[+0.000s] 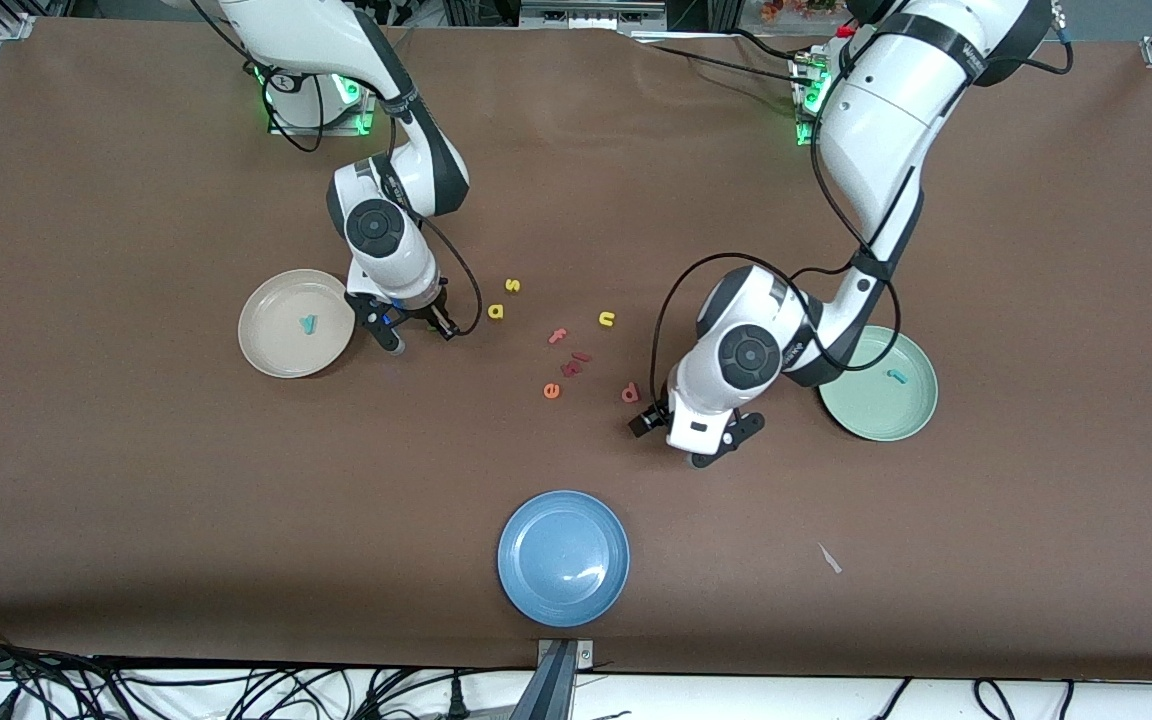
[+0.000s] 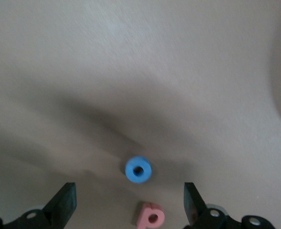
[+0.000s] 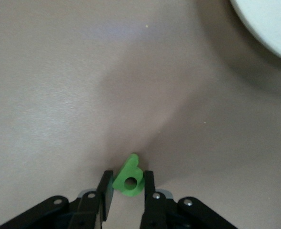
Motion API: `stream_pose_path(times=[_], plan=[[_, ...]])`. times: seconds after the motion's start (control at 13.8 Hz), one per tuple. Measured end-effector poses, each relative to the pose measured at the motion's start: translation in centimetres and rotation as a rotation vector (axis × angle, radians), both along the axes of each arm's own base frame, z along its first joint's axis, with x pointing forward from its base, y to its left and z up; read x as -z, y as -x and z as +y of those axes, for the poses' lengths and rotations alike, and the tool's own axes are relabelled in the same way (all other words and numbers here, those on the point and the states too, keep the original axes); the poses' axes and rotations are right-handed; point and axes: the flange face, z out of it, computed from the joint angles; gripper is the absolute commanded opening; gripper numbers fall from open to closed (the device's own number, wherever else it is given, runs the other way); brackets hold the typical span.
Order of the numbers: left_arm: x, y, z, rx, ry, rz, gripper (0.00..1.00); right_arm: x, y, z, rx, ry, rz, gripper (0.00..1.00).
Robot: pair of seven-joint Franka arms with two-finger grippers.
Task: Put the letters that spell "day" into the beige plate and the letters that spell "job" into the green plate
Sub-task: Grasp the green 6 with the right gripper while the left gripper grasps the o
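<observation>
Right gripper [image 1: 414, 338] is sitting low at the table just beside the round cream-beige plate [image 1: 271, 345], left of frame centre in the front view. In the right wrist view its fingers [image 3: 147, 191] are pinching a small green foam d-shaped letter [image 3: 129, 178], jaws nearly together on it. A small teal foam y [image 1: 308, 324] is lying in the beige plate.

Left gripper [image 1: 699, 440] is hovering over the table right of centre in the front view, next to the round pale mint-green plate [image 1: 901, 425]. Its fingers [image 2: 64, 202] are spread wide, gripping nothing. In the left wrist view a blue foam ring o [image 2: 138, 170] is lying on the table between the fingers, a salmon-pink foam p-shaped letter [image 2: 150, 215] just beside it. A teal hooked foam j [image 1: 897, 377] is lying in the green plate.

A yellow foam a [image 1: 496, 311] and yellow foam s [image 1: 512, 287] are lying mid-frame in the front view, a yellow foam n [image 1: 607, 319] near them. A dark red foam letter [image 1: 630, 394] is sitting near the left gripper, an orange foam e [image 1: 551, 390] just lower of centre. A round blue plate [image 1: 563, 558] is sitting at lower centre. Lettering on the left arm's upper link is showing but too small to read.
</observation>
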Motion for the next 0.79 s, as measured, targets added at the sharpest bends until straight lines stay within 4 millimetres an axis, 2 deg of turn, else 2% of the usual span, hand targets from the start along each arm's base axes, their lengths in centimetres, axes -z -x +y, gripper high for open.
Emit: stream_pose_path(times=[0.14,0.29,0.43,0.51,0.65,0.79], plan=[[0.5,0.2,-0.3,0.004,-0.004,0.005,0.93,-1.5,-1.4,-0.2,-0.056,0.019,0.056,0.2],[1.0,0.3,-0.3,0.006,-0.012,0.008,0.93,-4.2,-3.9,-2.2,-0.159,0.035,0.12,0.2],[1.5,0.5,-0.3,0.019,-0.043,0.011,0.91,-6.7,-6.1,-6.2,-0.268,0.033,0.144,0.2],[1.7,0.7,-0.5,0.026,-0.06,0.008,0.86,-7.3,-6.7,-8.5,-0.312,0.032,0.162,0.2],[2.1,1.0,-1.2,0.041,-0.087,0.006,0.85,-7.7,-7.2,-13.2,-0.384,0.027,0.193,0.2],[2.4,0.9,-1.5,0.043,-0.092,0.003,0.81,-6.7,-6.5,-17.4,-0.44,0.022,0.229,0.2]])
